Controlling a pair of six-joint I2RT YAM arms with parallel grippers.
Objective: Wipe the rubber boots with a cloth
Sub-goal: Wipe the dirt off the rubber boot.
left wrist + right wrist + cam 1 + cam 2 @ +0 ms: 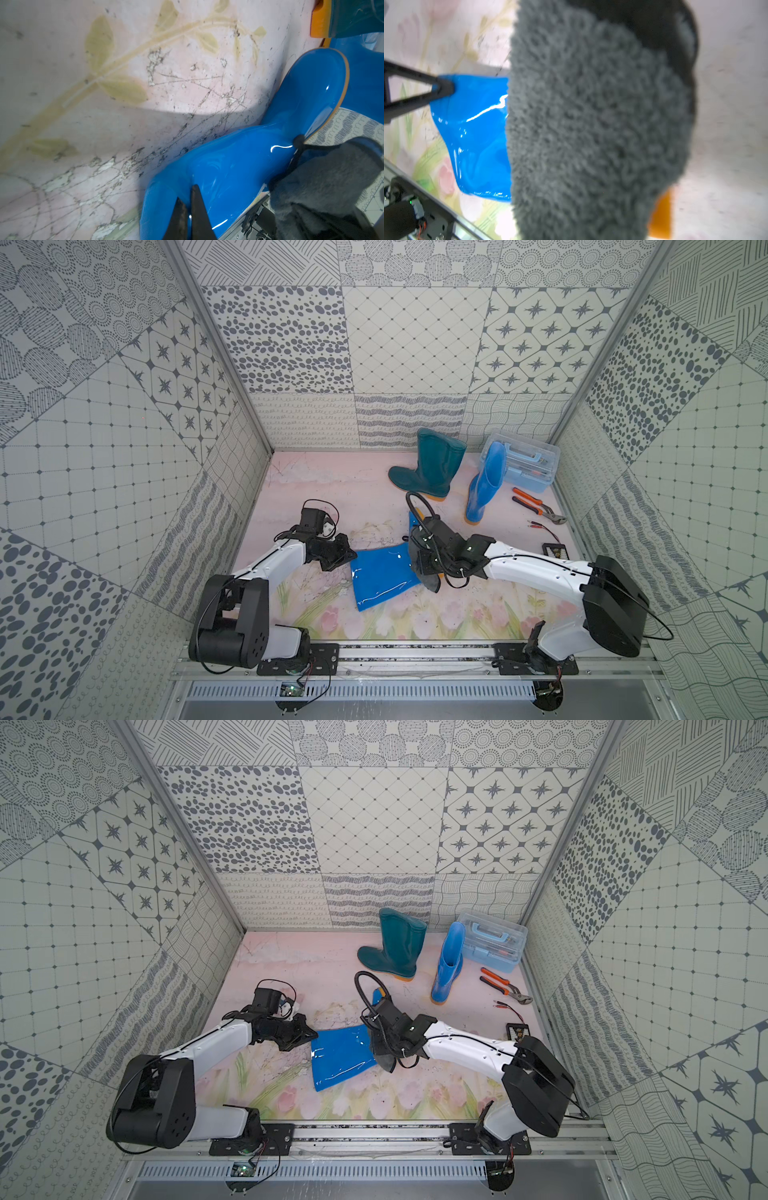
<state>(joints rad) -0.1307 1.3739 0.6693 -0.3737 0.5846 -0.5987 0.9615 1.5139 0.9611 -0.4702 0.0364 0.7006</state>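
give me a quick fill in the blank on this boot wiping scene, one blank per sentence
1. The left gripper pinches the shaft rim of the blue boot that lies on its ____.
2. The grey cloth hangs from the robot's ____ arm.
3. The upright boot nearest the clear toolbox is coloured ____.
4. The pliers have ____ handles.
Missing words: side; right; blue; orange.
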